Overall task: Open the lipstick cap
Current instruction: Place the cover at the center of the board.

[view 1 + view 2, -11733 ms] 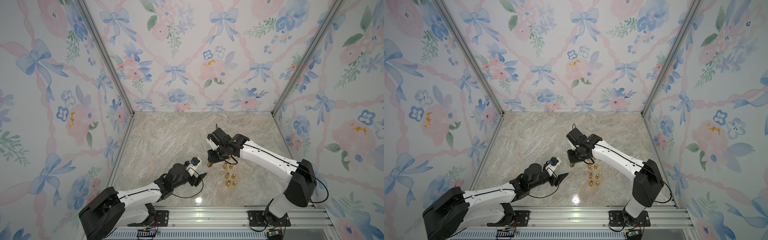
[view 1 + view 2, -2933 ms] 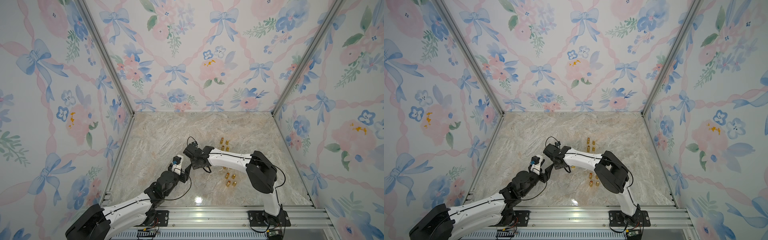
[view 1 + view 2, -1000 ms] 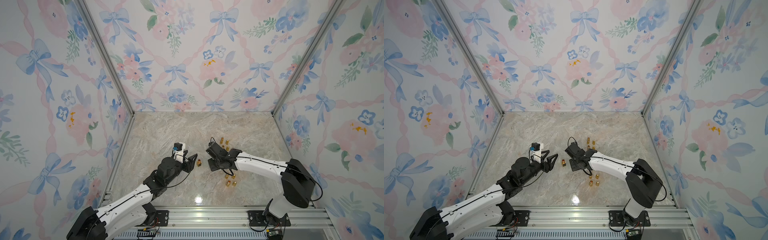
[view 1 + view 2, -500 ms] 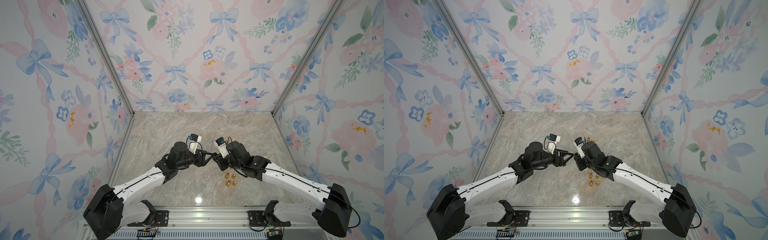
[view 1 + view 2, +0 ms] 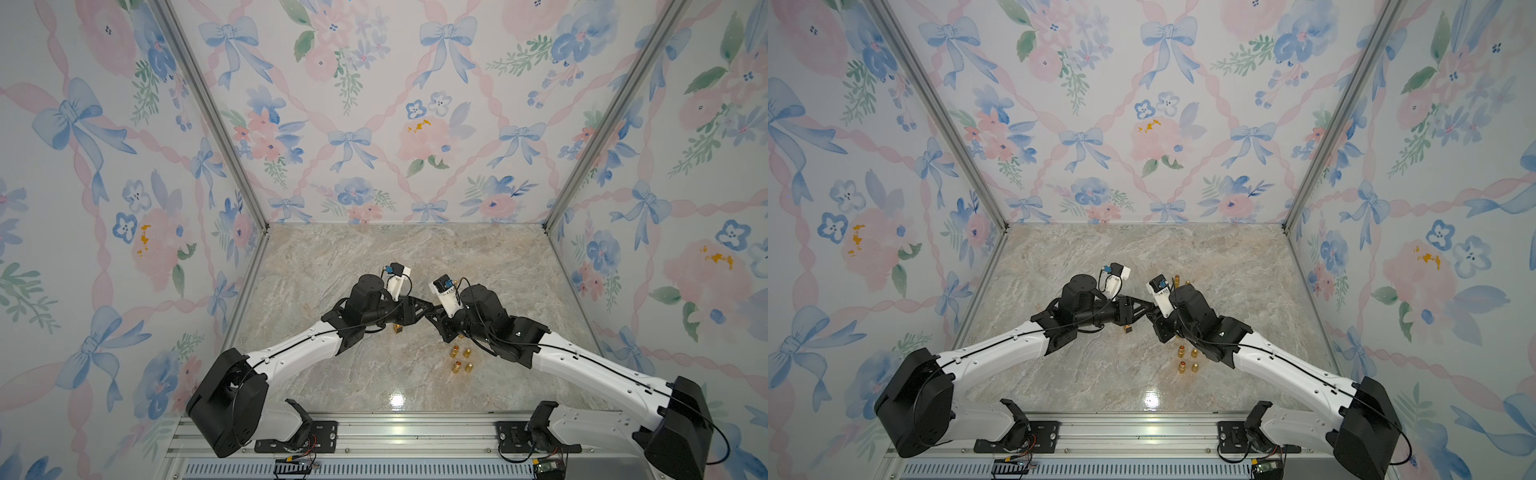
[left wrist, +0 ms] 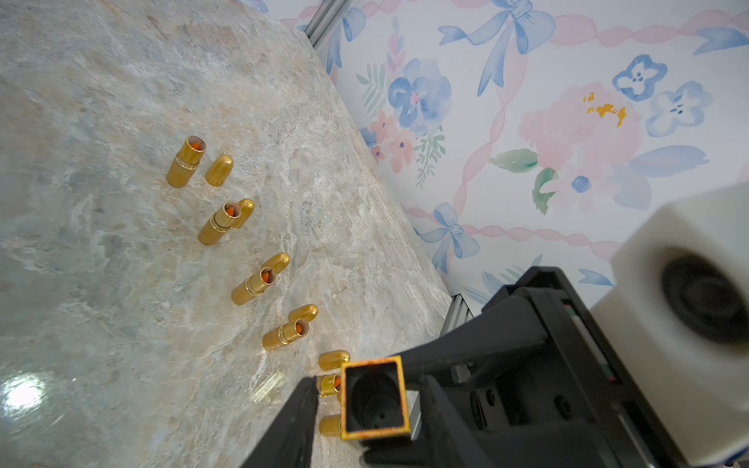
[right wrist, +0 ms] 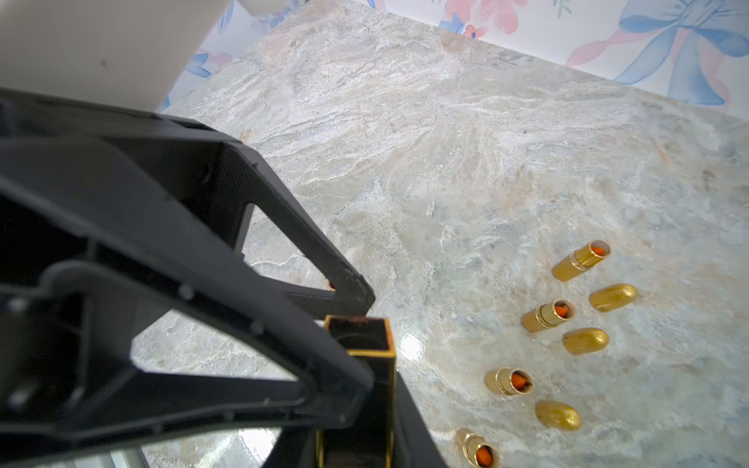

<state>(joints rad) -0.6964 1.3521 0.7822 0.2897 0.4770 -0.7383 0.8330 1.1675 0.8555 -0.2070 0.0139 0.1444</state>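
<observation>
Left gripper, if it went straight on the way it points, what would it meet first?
Most likely the square gold tube in the right gripper, sitting between the fingers of the left gripper.

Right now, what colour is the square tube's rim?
Gold; the tube is black inside. Left wrist view shows it best.

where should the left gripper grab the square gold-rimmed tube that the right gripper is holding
Probably the free end of the square gold-rimmed tube, just behind its open mouth, pinching two opposite flat faces. Come in end-on, facing the right gripper, which clamps the other end. Flat parallel sides suit the left gripper; corners would likely slip.
</observation>
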